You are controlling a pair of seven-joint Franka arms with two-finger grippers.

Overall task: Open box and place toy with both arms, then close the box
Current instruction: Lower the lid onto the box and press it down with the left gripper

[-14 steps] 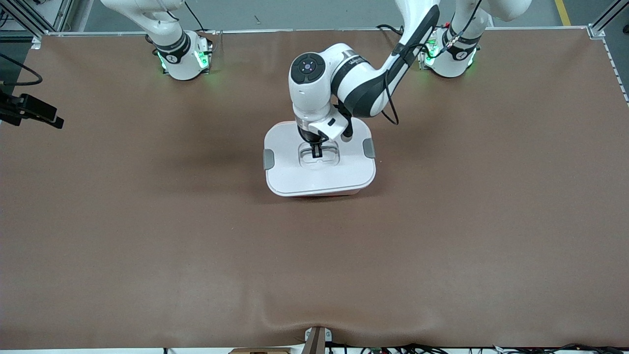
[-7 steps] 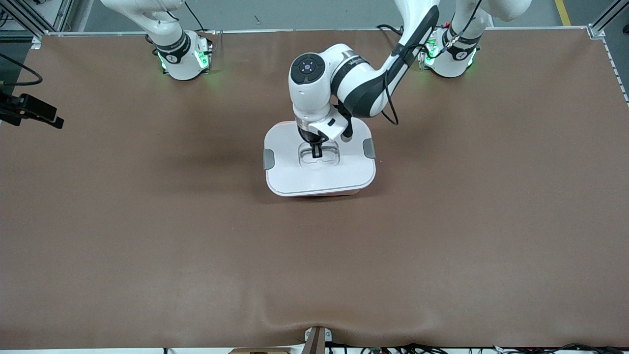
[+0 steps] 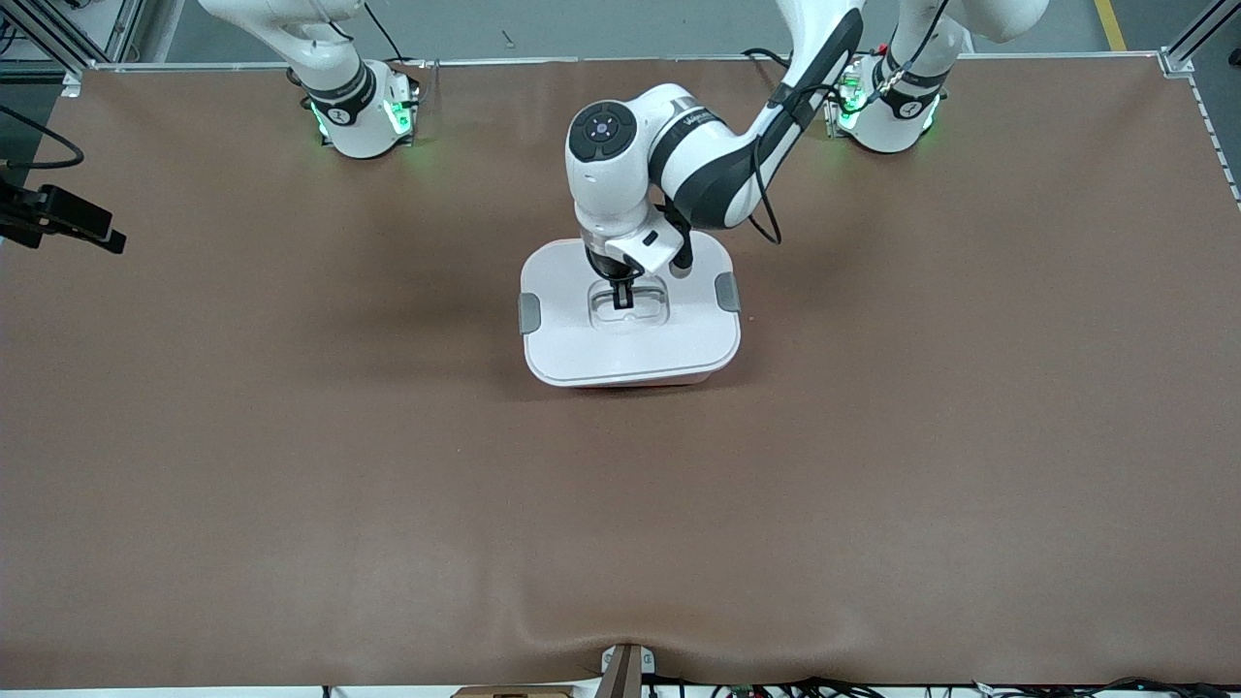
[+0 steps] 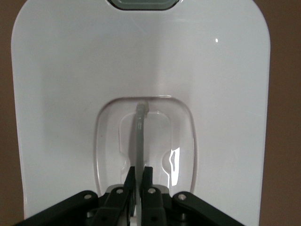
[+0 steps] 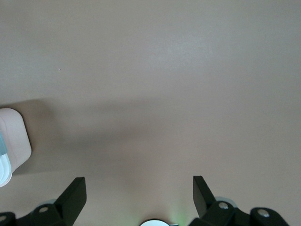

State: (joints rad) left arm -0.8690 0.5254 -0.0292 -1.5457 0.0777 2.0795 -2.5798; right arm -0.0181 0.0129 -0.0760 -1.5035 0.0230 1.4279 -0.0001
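One box (image 3: 630,325), pale pink under a white lid (image 3: 601,344), sits on the brown bench (image 3: 291,436) about midway between the two arm bases in the front view. Grey clips (image 3: 529,313) show on the lid's two short sides. The left arm reaches down over it, and the left pincer (image 3: 623,295) stands in the recessed centre of the lid, pinching the handle there. The right arm's base shows at the top, and its open pincer is at the left edge of this view.

In the left wrist view, the left pincer (image 4: 138,175) has its fingers pressed onto the thin upright handle (image 4: 139,136) in the lid's clear recess, with one grey clip (image 4: 143,4) at the lid's edge.

In the right wrist view, the right pincer (image 5: 139,190) hangs with fingers spread wide over bare bench, a corner of the box (image 5: 14,139) at the edge.
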